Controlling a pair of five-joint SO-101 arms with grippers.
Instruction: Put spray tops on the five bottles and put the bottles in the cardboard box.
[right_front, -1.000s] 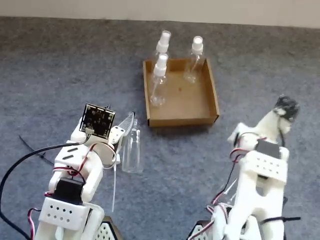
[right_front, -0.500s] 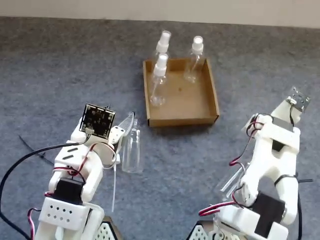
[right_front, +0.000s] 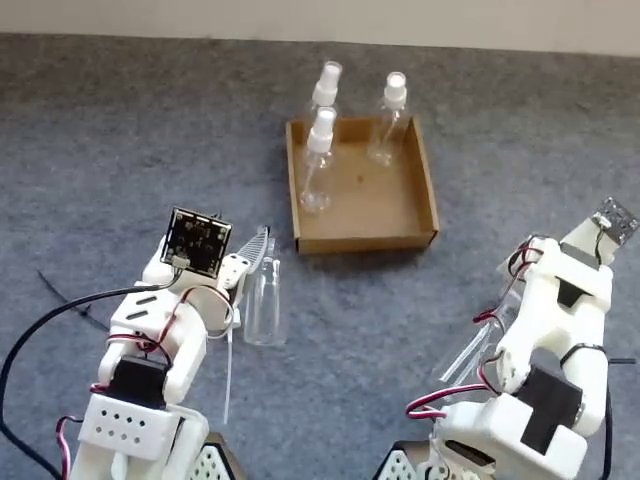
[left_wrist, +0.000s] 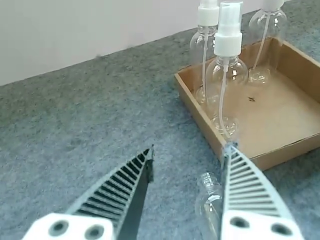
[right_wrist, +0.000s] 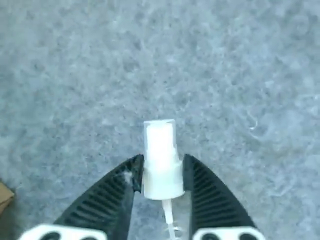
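Two claws seen. Right gripper (right_wrist: 161, 169) was pinched on a white plastic spray top (right_wrist: 160, 150), whose cap poked out past the fingertips. It was held over the grey carpet (right_wrist: 75, 60), well off the near right corner of the shallow brown cardboard box (right_front: 365, 242). Left gripper (left_wrist: 190, 150) was spread wide, one finger just beside an uncapped clear plastic bottle (right_front: 263, 300) lying on its side near the box's near left corner. Three capped clear bottles (right_front: 316, 170): two stood inside the box, the third at its far left corner, inside or behind unclear.
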